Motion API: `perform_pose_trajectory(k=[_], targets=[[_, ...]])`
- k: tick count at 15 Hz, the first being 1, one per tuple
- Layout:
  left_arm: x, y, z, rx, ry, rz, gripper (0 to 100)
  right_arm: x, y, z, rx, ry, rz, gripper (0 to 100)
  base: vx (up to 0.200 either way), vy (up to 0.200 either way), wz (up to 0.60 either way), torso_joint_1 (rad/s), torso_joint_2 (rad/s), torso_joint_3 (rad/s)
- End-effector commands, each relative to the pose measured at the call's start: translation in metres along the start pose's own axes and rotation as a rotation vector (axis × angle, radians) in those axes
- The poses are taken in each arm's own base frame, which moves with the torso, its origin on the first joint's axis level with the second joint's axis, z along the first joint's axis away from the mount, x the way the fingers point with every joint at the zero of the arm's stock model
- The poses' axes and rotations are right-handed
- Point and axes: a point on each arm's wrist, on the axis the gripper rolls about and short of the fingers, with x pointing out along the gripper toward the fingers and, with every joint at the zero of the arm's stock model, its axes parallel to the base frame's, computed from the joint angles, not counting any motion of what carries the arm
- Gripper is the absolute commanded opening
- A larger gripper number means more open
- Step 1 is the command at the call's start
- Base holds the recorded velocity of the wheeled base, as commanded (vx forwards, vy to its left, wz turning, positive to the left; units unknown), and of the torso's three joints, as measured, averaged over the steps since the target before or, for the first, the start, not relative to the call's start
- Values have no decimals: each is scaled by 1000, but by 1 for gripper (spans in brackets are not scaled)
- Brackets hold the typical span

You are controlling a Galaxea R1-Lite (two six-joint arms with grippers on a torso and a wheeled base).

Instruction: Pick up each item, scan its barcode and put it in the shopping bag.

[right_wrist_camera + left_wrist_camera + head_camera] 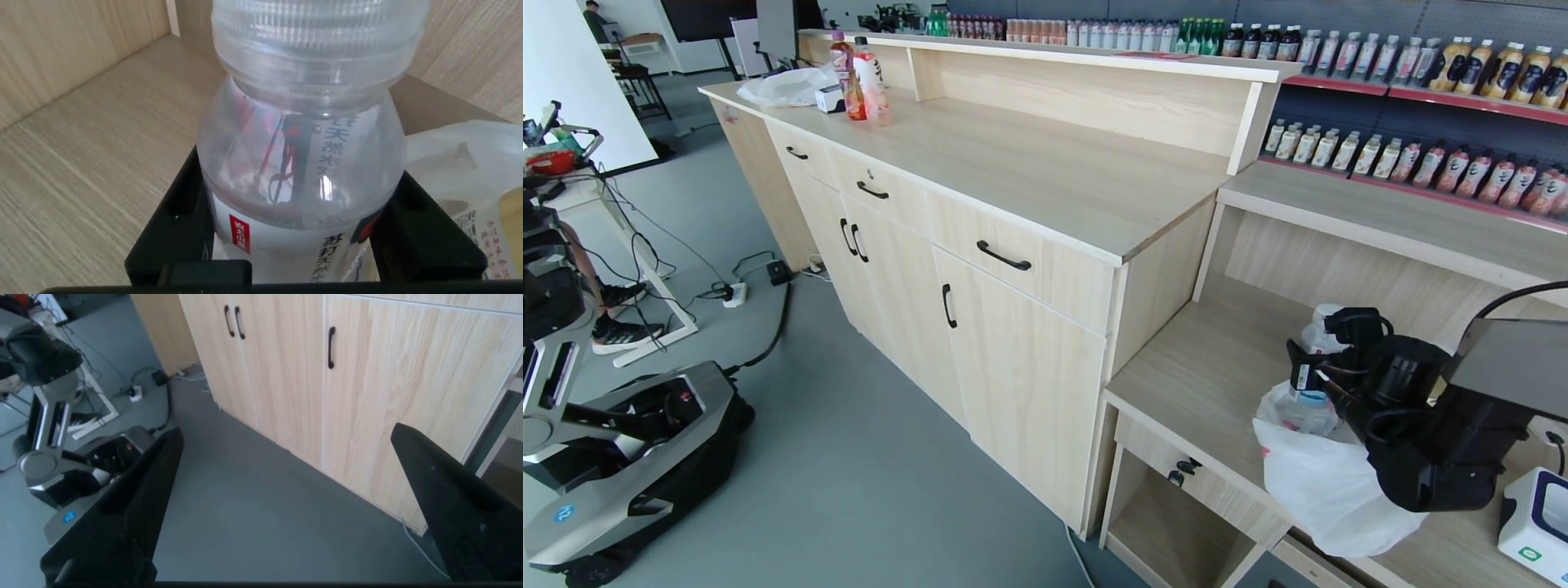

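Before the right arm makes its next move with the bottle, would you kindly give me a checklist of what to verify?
1. Grip: right gripper closed around the clear bottle, fingers on both sides: ok.
2. Bottle upright in the grip, cap on: ok.
3. Bottle near the shopping bag: at the bag's top edge in the head view: ok.
4. Bag mouth open under the bottle: cannot tell, the arm hides it.
5. Barcode facing the white device beside the bag: cannot tell.
6. Left gripper out of the way: open, over the floor by the cabinet: ok.
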Motion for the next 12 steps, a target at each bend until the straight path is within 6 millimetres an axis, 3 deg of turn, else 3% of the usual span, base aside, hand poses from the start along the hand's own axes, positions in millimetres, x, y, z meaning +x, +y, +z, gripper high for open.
perform_pose_trajectory(k=[1, 8, 9, 12], targets=[[0, 0, 0, -1, -1, 0, 100, 12, 3, -11, -14, -3, -1, 0, 0, 0, 0, 0, 0, 0], [0, 0, 0, -1, -1, 0, 100, 10, 4, -18, -43, 22, 3, 0, 0, 0, 0, 0, 0, 0], [0, 0, 0, -1, -1, 0, 100, 10, 3, -17, -42, 19, 1, 100, 0, 0, 0, 0, 0, 0], [0, 0, 0, -1, -1, 0, 100, 8, 1, -1, -29, -20, -5, 100, 0, 0, 0, 0, 0, 0]])
